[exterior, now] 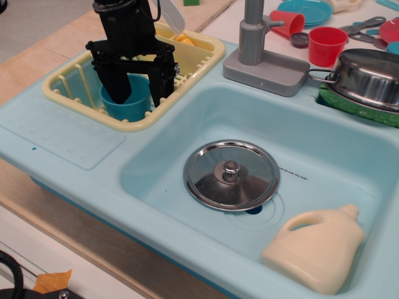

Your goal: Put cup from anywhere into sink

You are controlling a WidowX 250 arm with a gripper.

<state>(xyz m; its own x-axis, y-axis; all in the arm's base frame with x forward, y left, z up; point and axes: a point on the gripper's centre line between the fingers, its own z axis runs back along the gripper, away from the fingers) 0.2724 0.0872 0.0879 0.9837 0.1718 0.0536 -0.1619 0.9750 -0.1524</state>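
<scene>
Early stage: cup (128, 99) sits upright in the dish rack (187, 53), tool (138, 87) spread apart straddling its rim, not clamped; grasp, lift and transfer into the sink (187, 134) all remain.

Toy kitchen: plastic sink (187, 106), faucet (252, 31).
</scene>
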